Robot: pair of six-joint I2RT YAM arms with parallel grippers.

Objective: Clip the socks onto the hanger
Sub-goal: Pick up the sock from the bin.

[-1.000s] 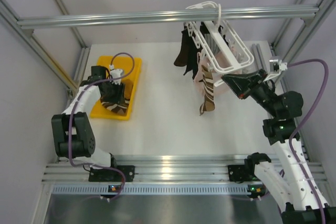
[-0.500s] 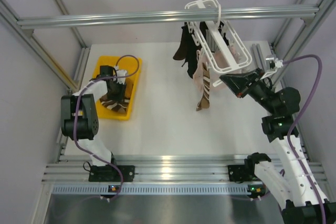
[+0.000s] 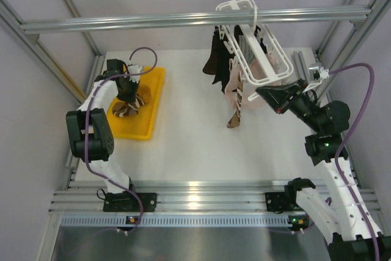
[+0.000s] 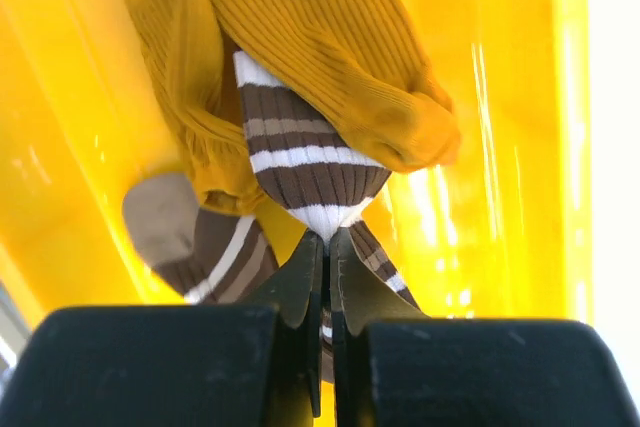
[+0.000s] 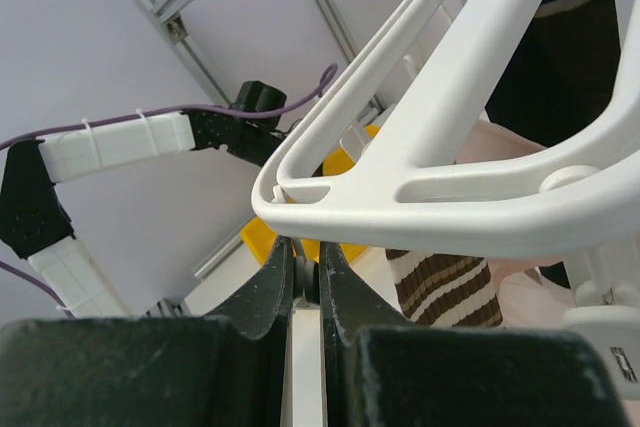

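- Nearest us, the white bench carries a yellow tray on its left side.
- We see the left pincer reaching down into that tray, jaws pressed together and pinching a cream stripe partway along a brown striped sock.
- A mustard sock lies bunched over and around the striped sock. Both are inside the tray.
- On the right, the right pincer is closed to a narrow slit on the near rim of the white hanger, which sits tilted above the bench.
- Below the hanger we see several clipped socks hanging, among them a second striped sock nearest, a pink sock just behind it, and a dark sock farther back.
- Farthest from us, the hanger's hook rests over the metal bar.
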